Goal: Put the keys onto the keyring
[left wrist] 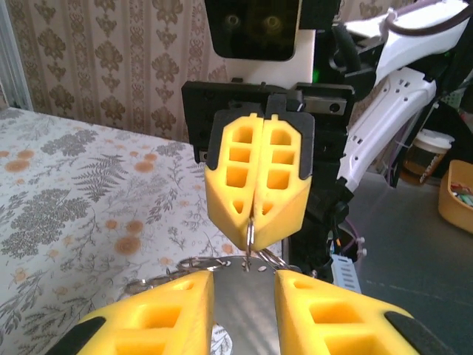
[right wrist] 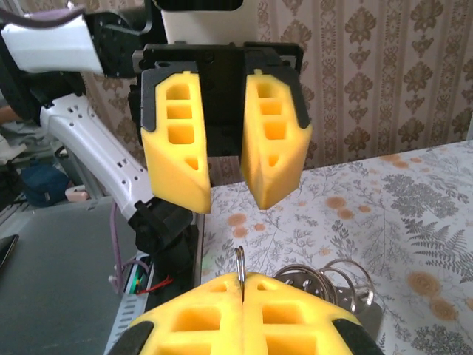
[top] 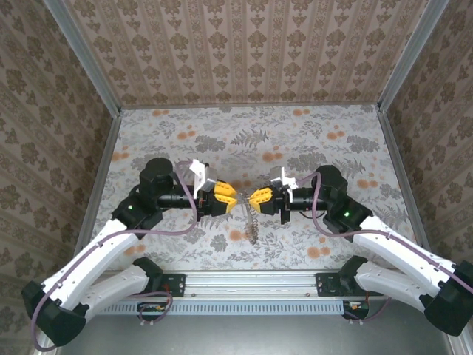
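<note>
Two end effectors face each other above the middle of the flowered bench [top: 185, 140]. Right end effector [right wrist: 242, 292]: fingers pressed together on a thin keyring [right wrist: 240, 263] that stands upright between them. Left end effector [right wrist: 233, 201]: fingers parted, facing that ring. A bunch of metal rings [top: 253, 224] hangs beneath them; single keys cannot be made out in it

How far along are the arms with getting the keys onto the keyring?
Done: the right pincer is shut on a thin silver metal ring, with more metal loops hanging beneath. In hand: the left pincer faces it, jaws apart, gripping nothing. Left: threading the keys; I cannot make out any key on the ring yet.
</note>
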`<state>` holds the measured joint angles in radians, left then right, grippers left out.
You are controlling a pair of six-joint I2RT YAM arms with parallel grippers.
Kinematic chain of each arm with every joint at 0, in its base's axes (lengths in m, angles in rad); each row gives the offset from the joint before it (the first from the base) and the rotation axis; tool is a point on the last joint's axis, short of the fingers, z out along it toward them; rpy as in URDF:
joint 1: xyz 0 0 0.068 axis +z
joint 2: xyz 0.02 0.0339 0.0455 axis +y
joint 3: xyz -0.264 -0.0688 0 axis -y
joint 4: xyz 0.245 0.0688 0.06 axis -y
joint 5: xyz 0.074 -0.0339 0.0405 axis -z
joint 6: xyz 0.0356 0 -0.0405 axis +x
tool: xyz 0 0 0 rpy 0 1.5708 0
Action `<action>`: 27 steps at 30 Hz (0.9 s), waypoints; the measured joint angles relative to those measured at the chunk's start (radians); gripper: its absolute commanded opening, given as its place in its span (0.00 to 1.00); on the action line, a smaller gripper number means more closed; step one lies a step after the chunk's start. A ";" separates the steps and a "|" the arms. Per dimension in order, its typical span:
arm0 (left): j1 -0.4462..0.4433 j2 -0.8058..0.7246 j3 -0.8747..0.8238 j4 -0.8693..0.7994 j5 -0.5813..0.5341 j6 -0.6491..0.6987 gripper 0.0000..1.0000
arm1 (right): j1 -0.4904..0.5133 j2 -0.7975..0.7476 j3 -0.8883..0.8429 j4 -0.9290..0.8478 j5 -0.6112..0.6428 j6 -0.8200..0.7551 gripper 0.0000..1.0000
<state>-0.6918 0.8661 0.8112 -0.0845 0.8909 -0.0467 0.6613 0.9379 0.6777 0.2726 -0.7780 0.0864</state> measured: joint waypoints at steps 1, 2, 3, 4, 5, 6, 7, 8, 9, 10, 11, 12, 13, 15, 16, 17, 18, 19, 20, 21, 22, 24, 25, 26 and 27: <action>0.000 0.001 -0.009 0.025 0.000 -0.014 0.29 | -0.003 0.001 -0.011 0.032 0.000 0.027 0.00; 0.000 0.005 -0.015 0.047 0.002 -0.026 0.29 | -0.005 0.002 -0.017 0.058 0.000 0.049 0.00; 0.000 0.009 -0.020 0.066 0.003 -0.036 0.29 | -0.005 0.006 -0.021 0.087 0.000 0.071 0.00; 0.000 0.013 -0.023 0.080 0.003 -0.042 0.29 | -0.005 0.011 -0.023 0.119 0.000 0.094 0.00; 0.000 0.016 -0.024 0.094 0.003 -0.047 0.29 | -0.005 0.014 -0.025 0.145 0.000 0.110 0.00; 0.000 0.017 -0.026 0.103 0.003 -0.051 0.29 | -0.005 0.016 -0.028 0.172 -0.001 0.130 0.00; 0.000 0.018 -0.026 0.110 0.003 -0.052 0.29 | -0.005 0.019 -0.031 0.200 -0.001 0.149 0.00; 0.000 0.018 -0.026 0.117 0.003 -0.052 0.29 | -0.005 0.023 -0.032 0.221 -0.001 0.164 0.00; 0.000 0.018 -0.026 0.125 0.003 -0.052 0.29 | -0.005 0.027 -0.033 0.242 -0.002 0.180 0.00; 0.000 0.018 -0.026 0.133 0.003 -0.052 0.29 | -0.005 0.033 -0.033 0.264 -0.005 0.195 0.00; 0.000 0.018 -0.026 0.140 0.003 -0.052 0.30 | -0.005 0.039 -0.034 0.282 -0.006 0.209 0.00; 0.000 0.018 -0.026 0.146 0.003 -0.052 0.30 | -0.005 0.043 -0.035 0.302 -0.008 0.224 0.00; 0.000 0.018 -0.026 0.154 0.003 -0.052 0.29 | -0.005 0.047 -0.039 0.322 -0.008 0.238 0.00; 0.000 0.018 -0.026 0.169 0.003 -0.052 0.30 | -0.005 0.051 -0.052 0.359 -0.008 0.267 0.00; 0.000 0.018 -0.026 0.178 0.004 -0.052 0.29 | -0.005 0.054 -0.059 0.379 -0.008 0.284 0.00; 0.000 0.018 -0.026 0.188 0.004 -0.052 0.30 | -0.005 0.057 -0.063 0.394 -0.008 0.295 0.00; 0.000 0.019 -0.026 0.198 0.005 -0.052 0.30 | -0.005 0.061 -0.068 0.410 -0.008 0.310 0.00; 0.000 0.021 -0.026 0.209 0.007 -0.053 0.30 | -0.005 0.064 -0.072 0.427 -0.008 0.321 0.00; 0.000 0.022 -0.026 0.219 0.009 -0.054 0.30 | -0.005 0.066 -0.077 0.441 -0.008 0.334 0.00; -0.001 0.023 -0.026 0.227 0.011 -0.055 0.30 | -0.005 0.067 -0.081 0.454 -0.007 0.343 0.00; -0.002 0.025 -0.026 0.235 0.012 -0.056 0.30 | -0.005 0.067 -0.085 0.467 -0.007 0.354 0.00; -0.005 0.028 -0.026 0.249 0.014 -0.056 0.30 | -0.005 0.067 -0.090 0.494 -0.006 0.371 0.00; -0.009 0.031 -0.026 0.256 0.015 -0.056 0.30 | -0.005 0.067 -0.093 0.509 -0.003 0.381 0.00; -0.013 0.034 -0.026 0.259 0.015 -0.056 0.30 | -0.005 0.067 -0.097 0.521 0.000 0.388 0.00; -0.018 0.037 -0.026 0.264 0.015 -0.056 0.30 | -0.005 0.067 -0.102 0.539 0.005 0.398 0.00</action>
<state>-0.7097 0.9035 0.7849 0.1791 0.9058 -0.1028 0.6567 1.0046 0.5758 0.8116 -0.7727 0.4847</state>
